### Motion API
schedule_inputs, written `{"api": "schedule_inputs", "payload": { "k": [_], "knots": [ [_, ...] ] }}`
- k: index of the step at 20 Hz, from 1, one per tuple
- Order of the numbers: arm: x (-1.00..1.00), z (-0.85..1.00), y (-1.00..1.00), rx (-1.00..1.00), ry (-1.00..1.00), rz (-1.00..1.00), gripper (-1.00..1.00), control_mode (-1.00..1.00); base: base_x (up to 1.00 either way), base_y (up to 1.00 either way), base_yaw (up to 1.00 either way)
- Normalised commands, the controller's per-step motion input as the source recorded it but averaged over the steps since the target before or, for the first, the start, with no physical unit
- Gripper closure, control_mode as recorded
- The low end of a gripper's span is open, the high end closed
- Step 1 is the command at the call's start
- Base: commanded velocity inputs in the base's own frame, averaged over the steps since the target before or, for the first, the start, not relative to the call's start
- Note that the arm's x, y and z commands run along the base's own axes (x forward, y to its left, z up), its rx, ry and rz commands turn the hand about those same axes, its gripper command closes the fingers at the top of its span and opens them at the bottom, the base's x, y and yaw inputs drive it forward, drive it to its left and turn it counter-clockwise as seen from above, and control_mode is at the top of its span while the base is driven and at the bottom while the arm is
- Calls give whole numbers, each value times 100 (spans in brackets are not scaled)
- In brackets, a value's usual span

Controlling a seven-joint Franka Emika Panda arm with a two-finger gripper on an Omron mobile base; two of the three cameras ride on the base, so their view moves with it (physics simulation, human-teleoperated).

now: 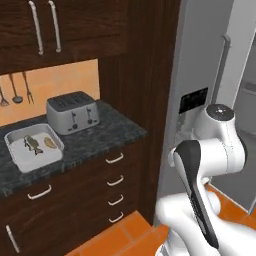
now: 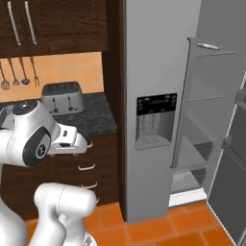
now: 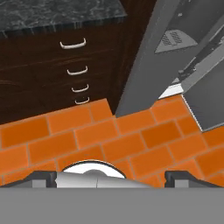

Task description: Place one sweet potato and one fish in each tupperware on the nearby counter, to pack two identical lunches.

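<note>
Sitting at far left on counter (image 1: 95, 142): white tupperware (image 1: 15, 155) holding fish (image 1: 33, 144) and sweet potato (image 1: 49, 142) side by side. Standing just right of it: silver toaster (image 1: 73, 112). Hanging above: utensils (image 1: 17, 90) on orange wall. Rising further right: grey fridge (image 2: 158, 86), door open. Gripper (image 3: 111, 177) hovering over orange tile floor (image 3: 87, 135), fingers spread wide, grasping nothing.

One toaster (image 1: 73, 112) on the counter (image 1: 95, 140), one white tupperware (image 1: 34, 147) beside it, and inside that, one fish (image 1: 32, 144) and one sweet potato (image 1: 49, 142). Four utensils (image 1: 16, 90) hang on the orange wall. Four curved drawer handles (image 1: 115, 180) stacked down the cabinet front, two long handles (image 1: 46, 26) on the upper cabinet, one grey fridge (image 2: 158, 105)
</note>
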Motion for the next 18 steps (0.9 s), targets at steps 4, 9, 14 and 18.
{"api": "schedule_inputs", "payload": {
  "k": [4,9,14,18],
  "knots": [
    [0,0,0,0,0,0,-100,100,5,-100,-19],
    [0,0,0,0,0,0,-100,100,78,-98,-1],
    [0,0,0,0,0,0,-100,100,96,-72,6],
    [0,0,0,0,0,0,-100,100,81,-71,13]
  ]
}}
